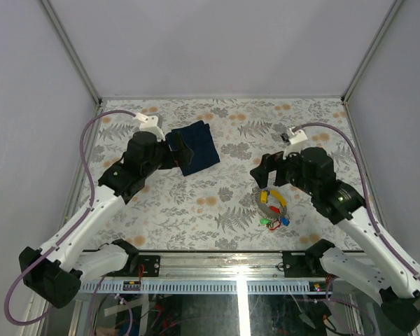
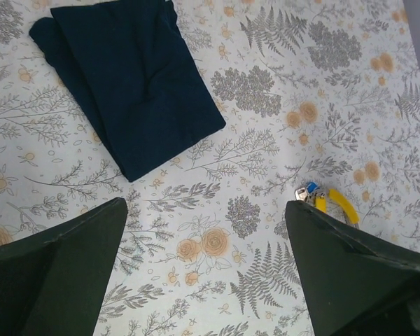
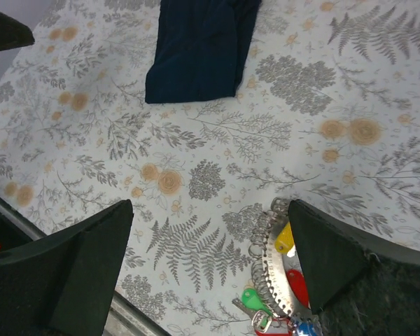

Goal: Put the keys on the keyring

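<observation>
I am hovering my right end effector wide and empty close by the keys and keyring, bunched at four o'clock on the desk, judging threading unconfirmed and a steady grip on the ring due next.

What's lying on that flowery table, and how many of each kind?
Folded navy cloth: 1
Wire keyring: 1
Keys with coloured tags: at least 4 (yellow, red, green, blue); they lie bunched together, so there may be more
Total: at least 6
</observation>
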### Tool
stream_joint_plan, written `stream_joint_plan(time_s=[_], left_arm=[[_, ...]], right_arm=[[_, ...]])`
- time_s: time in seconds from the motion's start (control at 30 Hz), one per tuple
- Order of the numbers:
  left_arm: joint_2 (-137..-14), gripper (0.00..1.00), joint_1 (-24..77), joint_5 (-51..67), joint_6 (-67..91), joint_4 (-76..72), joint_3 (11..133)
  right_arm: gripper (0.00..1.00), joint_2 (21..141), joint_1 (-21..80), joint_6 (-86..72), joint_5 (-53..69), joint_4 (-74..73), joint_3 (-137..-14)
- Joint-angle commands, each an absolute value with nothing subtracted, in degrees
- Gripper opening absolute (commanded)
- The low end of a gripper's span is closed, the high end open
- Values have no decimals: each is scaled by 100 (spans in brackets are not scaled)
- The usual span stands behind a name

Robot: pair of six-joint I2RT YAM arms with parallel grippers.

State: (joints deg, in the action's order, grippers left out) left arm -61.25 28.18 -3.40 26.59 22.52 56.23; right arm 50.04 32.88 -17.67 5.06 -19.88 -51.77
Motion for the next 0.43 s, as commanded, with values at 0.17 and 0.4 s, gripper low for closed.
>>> stream_joint_plan(time_s=[0.17, 0.4], left_arm=[[-5237, 100, 2786, -1096, 2715, 1677, 5292], [-5021, 100, 2780, -1165, 2673, 1616, 5170]], right_arm=[[99, 3668, 3270, -1388, -517, -2079, -5025], [99, 3616, 3270, -1498, -626, -1984, -4968]])
